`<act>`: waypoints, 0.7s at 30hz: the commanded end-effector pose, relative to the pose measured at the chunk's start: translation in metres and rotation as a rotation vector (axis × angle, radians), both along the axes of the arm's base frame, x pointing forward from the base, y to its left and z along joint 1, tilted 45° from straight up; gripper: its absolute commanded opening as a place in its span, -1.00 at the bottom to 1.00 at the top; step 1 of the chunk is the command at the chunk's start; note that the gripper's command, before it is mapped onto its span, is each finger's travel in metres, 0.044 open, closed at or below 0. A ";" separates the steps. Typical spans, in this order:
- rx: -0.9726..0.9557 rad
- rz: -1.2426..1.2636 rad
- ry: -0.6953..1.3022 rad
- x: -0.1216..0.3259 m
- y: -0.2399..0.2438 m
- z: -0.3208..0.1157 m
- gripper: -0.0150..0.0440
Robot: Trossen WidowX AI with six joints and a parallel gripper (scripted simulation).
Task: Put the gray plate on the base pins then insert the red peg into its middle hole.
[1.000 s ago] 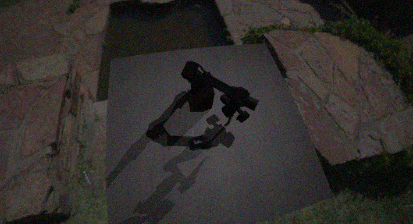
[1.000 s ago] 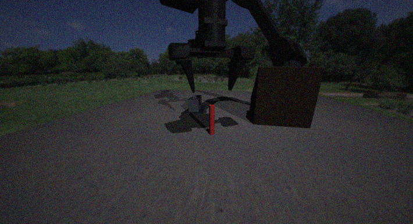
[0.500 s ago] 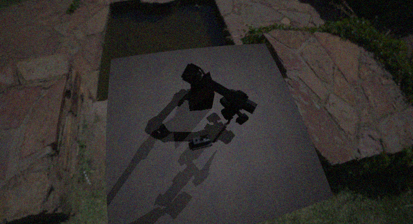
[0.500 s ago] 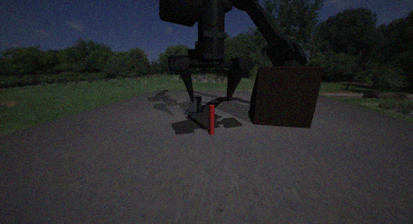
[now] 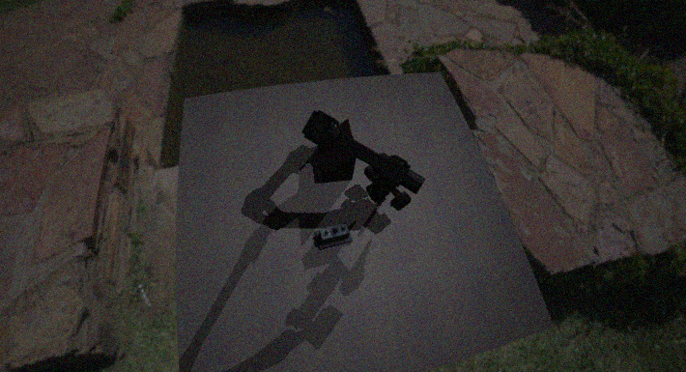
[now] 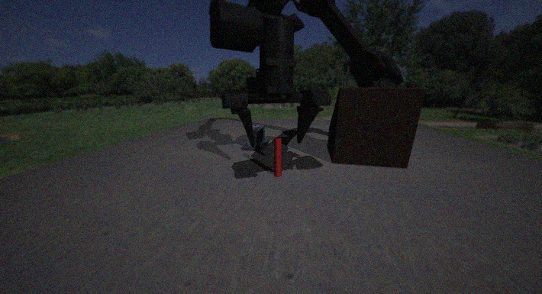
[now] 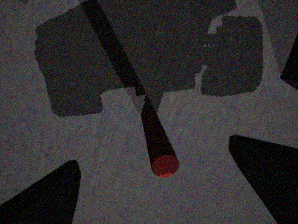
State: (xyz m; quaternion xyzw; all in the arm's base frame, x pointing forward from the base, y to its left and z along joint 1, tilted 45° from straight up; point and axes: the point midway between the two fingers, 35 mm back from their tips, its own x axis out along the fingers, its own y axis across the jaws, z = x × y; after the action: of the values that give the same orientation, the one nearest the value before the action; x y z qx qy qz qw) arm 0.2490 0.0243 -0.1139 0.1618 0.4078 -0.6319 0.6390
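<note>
The red peg [image 6: 278, 160] [image 7: 165, 166] stands upright on the table in front of the base. My gripper [image 6: 277, 143] [image 7: 156, 156] points down and is open and empty. Its fingertips are at about the height of the peg's top, one to either side of it and apart from it. The gray plate [image 5: 330, 233] lies on top of the dark base [image 5: 333, 241], its holes facing up, and looks flat in the top view. In the exterior view the base and plate are partly hidden behind the left finger. The peg cannot be made out clearly in the top view.
A large dark brown box [image 6: 375, 127] [image 5: 333, 166] stands near the arm, to the right of the gripper in the exterior view. The arm's shadows fall across the gray table [image 5: 435, 275] and around the peg. The light is dim.
</note>
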 end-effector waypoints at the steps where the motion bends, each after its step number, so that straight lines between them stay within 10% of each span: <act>1: -0.007 0.006 0.008 -0.003 -0.007 -0.006 1.00; 14: -0.009 0.005 0.008 -0.006 -0.019 -0.018 1.00; 21: -0.009 0.005 0.008 -0.006 -0.019 -0.018 0.38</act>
State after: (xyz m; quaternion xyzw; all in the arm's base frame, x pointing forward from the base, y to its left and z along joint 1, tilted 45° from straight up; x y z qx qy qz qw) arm 0.2427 0.0060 -0.1310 0.1585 0.4079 -0.6340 0.6376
